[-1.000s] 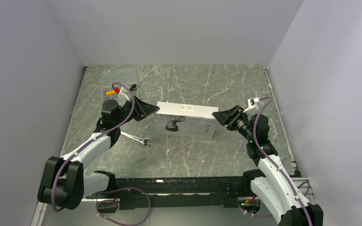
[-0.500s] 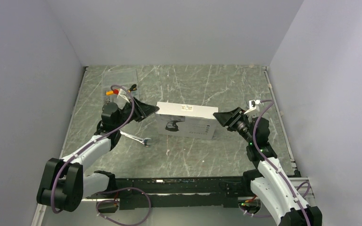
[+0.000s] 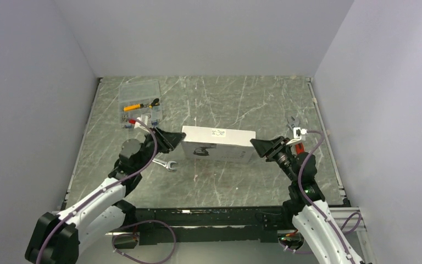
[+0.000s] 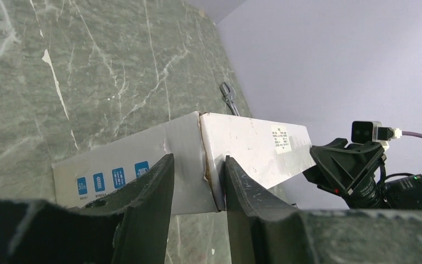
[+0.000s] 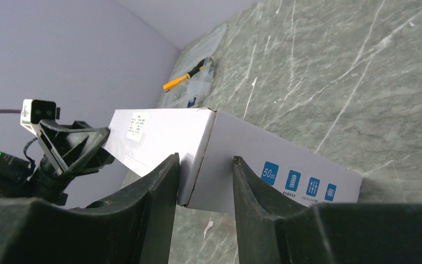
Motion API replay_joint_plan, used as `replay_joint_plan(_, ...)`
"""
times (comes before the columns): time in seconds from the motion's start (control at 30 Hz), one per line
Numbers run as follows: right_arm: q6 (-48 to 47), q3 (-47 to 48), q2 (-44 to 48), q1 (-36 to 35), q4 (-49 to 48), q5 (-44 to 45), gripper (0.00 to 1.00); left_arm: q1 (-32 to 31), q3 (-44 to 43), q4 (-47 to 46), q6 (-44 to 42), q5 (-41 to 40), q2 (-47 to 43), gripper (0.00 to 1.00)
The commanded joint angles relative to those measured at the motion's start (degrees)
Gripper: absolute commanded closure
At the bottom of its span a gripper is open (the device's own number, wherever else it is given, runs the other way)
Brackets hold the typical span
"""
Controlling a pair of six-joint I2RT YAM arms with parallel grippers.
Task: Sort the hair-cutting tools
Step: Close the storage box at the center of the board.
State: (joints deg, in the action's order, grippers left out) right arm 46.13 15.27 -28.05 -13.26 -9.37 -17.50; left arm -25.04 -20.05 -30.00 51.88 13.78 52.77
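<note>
White cardboard box [image 3: 218, 144], printed with a clipper picture on its near face, sits mid-table [image 3: 225, 99] between the two arms. The left gripper [image 3: 171, 140] holds its left end and the right gripper [image 3: 259, 146] its right end. Each wrist view shows narrowed jaws straddling an end corner, with the fingers [image 4: 154, 203] laid against the card on both sides. How firm the pinch is cannot be told.

Over the last second the box's top has tipped a little toward the arm bases, both grippers travelling with it. The left arm has dropped back too, so the clear plastic organiser [image 3: 138, 103] beyond the box's left end now shows fully. The silver open-end wrench [image 3: 164, 163], just in front of the box's left end, has not moved.

The hair-cutting tools themselves are nowhere in sight. They are most likely inside the box, which looks closed. That would put the sorting at an early stage, with the box being tipped over toward the arm bases. A two-corner hold could let it twist or slip.
</note>
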Motion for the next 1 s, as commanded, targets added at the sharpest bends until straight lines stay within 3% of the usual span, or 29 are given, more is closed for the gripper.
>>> replay_joint_plan(0.0,1.72,-6.73,5.35,-4.95,16.48,-0.42,0.67,-7.28,7.10,14.97,-3.78,-0.66,-2.32,0.83)
replay_joint_plan(0.3,4.38,-11.78,21.34,-6.47,28.91,0.68,0.64,-7.91,16.36,27.42,-6.25,-6.66,-21.18,0.82)
replay_joint_plan(0.47,5.21,-12.58,22.97,-6.69,30.12,1.12,0.49,-8.15,19.91,26.67,-5.94,-6.48,-22.74,0.74)
replay_joint_plan(0.6,4.32,-11.30,17.59,-6.67,25.79,3.40,0.38,-8.18,19.67,24.19,-6.12,-8.63,-19.79,0.52)
replay_joint_plan(0.83,-1.72,-0.18,7.21,-6.71,20.80,6.18,0.25,-8.18,7.27,30.61,-10.00,-14.50,-23.02,0.15)
replay_joint_plan(0.87,-3.11,1.24,5.90,-6.73,20.72,6.77,0.25,-8.15,5.57,32.34,-11.09,-16.44,-23.49,0.03)
replay_joint_plan(0.97,-6.67,4.07,2.97,-6.78,19.77,9.48,0.21,-8.16,1.75,35.84,-11.81,-22.32,-23.45,0.01)
